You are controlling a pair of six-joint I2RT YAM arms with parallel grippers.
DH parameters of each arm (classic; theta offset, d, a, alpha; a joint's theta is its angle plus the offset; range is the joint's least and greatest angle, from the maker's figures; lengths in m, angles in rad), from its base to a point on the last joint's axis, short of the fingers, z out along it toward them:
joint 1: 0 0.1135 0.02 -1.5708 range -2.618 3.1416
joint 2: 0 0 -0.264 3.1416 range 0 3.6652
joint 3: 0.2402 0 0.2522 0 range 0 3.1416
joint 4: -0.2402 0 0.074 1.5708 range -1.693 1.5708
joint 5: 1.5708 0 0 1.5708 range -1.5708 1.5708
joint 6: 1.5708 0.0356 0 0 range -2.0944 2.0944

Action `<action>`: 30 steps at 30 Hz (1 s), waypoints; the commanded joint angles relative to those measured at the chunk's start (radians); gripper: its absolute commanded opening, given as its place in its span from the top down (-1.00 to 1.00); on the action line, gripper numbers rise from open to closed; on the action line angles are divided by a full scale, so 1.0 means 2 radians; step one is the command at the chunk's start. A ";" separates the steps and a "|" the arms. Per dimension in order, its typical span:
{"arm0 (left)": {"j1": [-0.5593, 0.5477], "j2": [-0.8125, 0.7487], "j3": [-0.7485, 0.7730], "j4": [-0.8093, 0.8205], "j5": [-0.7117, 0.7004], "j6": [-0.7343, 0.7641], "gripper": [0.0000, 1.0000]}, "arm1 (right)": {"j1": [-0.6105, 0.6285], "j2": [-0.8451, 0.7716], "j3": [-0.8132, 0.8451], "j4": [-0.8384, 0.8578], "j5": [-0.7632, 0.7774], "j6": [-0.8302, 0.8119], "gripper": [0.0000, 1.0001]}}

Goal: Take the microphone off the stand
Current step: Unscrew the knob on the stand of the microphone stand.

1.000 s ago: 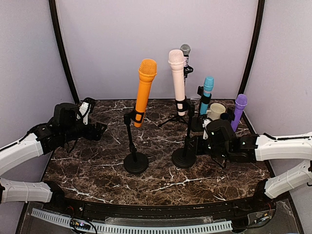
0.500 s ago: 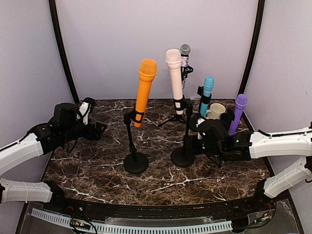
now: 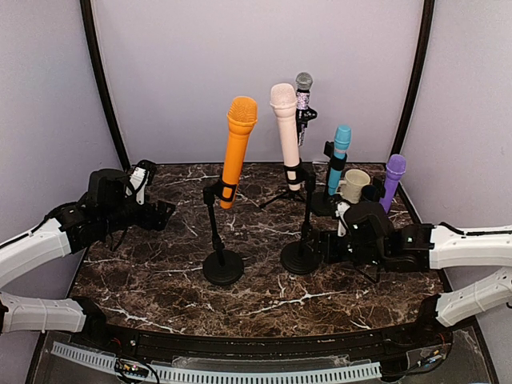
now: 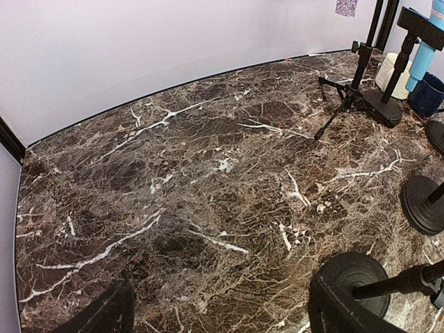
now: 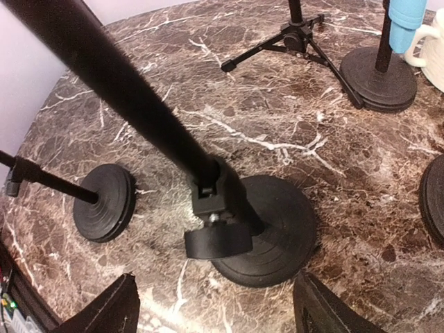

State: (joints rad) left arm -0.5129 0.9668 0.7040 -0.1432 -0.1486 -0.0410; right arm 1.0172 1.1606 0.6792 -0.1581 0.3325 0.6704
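Note:
A pink microphone (image 3: 286,132) stands clipped in a black stand whose round base (image 3: 301,258) sits mid-table. My right gripper (image 3: 326,242) hovers low just right of that base, open. In the right wrist view the gripper (image 5: 215,312) has nothing between its fingertips (image 5: 104,309). The stand's pole (image 5: 125,90), clamp knob (image 5: 218,241) and base (image 5: 277,229) lie just ahead of it. An orange microphone (image 3: 238,148) sits in a second stand (image 3: 223,266) further left. My left gripper (image 3: 164,214) hangs open at the far left, over bare marble (image 4: 222,208).
At the back right are a blue microphone (image 3: 339,156), a purple one (image 3: 391,182), a grey one on a tripod (image 3: 303,96) and a cream mug (image 3: 354,184). Curved purple walls close in the table. The orange stand's base (image 4: 354,274) lies by my left gripper's right finger.
My right gripper has opened and its wrist has dropped and drawn back to the right, off the pink microphone's stand. That stand shifted slightly left before this. The left arm has not moved.

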 commanded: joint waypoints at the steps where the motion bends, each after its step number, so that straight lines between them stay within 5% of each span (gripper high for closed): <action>1: 0.004 -0.001 0.002 0.003 -0.001 0.000 -0.77 | -0.016 -0.041 -0.030 0.050 -0.072 0.035 -0.64; 8: 0.004 -0.002 0.002 0.003 0.000 -0.001 -0.77 | -0.079 -0.053 -0.061 0.126 -0.187 0.073 -0.67; 18: 0.004 -0.006 0.002 0.003 0.000 -0.001 -0.77 | -0.132 -0.005 -0.050 0.171 -0.254 0.096 -0.04; 30: 0.004 -0.006 0.003 0.003 0.001 0.000 -0.77 | -0.135 0.008 -0.066 0.197 -0.279 0.126 0.28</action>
State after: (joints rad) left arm -0.5129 0.9684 0.7040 -0.1436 -0.1474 -0.0410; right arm 0.7559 1.1671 0.5625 0.1658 -0.1886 0.9009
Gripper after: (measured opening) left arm 0.886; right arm 0.386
